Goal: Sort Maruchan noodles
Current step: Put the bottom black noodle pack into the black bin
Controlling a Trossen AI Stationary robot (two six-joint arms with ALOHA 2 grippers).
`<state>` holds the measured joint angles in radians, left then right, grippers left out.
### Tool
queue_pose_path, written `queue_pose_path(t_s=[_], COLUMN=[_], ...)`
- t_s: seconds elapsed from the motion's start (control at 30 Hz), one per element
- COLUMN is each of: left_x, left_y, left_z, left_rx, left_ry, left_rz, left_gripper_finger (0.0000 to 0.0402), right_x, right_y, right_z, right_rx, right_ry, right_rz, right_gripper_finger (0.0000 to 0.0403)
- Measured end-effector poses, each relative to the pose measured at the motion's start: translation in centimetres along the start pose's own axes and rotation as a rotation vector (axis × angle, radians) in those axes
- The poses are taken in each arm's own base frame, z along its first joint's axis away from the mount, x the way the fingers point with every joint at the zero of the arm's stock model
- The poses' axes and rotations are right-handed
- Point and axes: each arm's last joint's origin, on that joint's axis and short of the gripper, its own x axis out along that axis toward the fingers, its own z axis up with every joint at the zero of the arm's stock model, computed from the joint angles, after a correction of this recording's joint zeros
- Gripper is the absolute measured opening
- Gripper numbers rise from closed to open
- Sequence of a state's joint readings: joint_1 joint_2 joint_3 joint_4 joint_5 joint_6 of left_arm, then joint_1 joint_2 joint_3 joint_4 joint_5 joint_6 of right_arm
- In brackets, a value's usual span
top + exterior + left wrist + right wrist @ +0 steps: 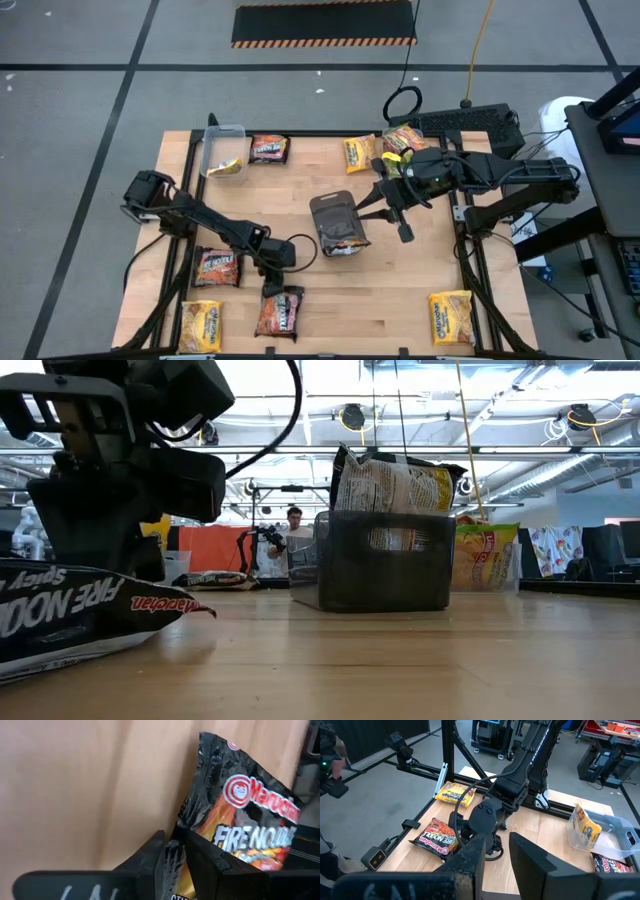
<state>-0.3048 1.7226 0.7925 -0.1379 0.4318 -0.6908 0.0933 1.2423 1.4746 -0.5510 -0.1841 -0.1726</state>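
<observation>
A dark noodle packet is at the left hand's part-open fingers; right hand spread beside tray.

Pale wooden desk filling the middle of the high view, black-framed at its edges. At upper left, a clear tub beside a dark packet; yellow packet at upper centre. Dark grey tray mid-frame. Lower left: two dark packets and a yellow packet. Lower right: another yellow packet.
</observation>
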Motion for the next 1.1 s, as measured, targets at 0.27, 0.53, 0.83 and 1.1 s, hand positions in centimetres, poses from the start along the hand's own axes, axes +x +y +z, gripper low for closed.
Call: queue_pose_path(t_s=[0.27,0.53,0.83,1.1], left_x=[-0.5,-0.4,0.0,0.4], left_y=[-0.5,-0.8,-1.0,-1.5], left_z=[0.2,0.0,-0.3,-0.8], left_rx=[-0.023,0.001,0.018,0.034], left_ry=[0.071,0.072,0.011,0.025], left_rz=[-0.157,-0.161,-0.061,-0.063], left_gripper_finger=[0.0081,0.0081,0.0081,0.0081], right_x=[0.0,0.0,0.0,0.0], right_y=[0.0,0.0,0.0,0.0], right_z=[0.0,0.0,0.0,0.0], right_rx=[-0.037,-0.049,-0.049,-0.049], right_ry=[0.000,0.000,0.000,0.000], right_rz=[0.000,0.000,0.000,0.000], right_gripper_finger=[0.0084,0.0084,0.0084,0.0084])
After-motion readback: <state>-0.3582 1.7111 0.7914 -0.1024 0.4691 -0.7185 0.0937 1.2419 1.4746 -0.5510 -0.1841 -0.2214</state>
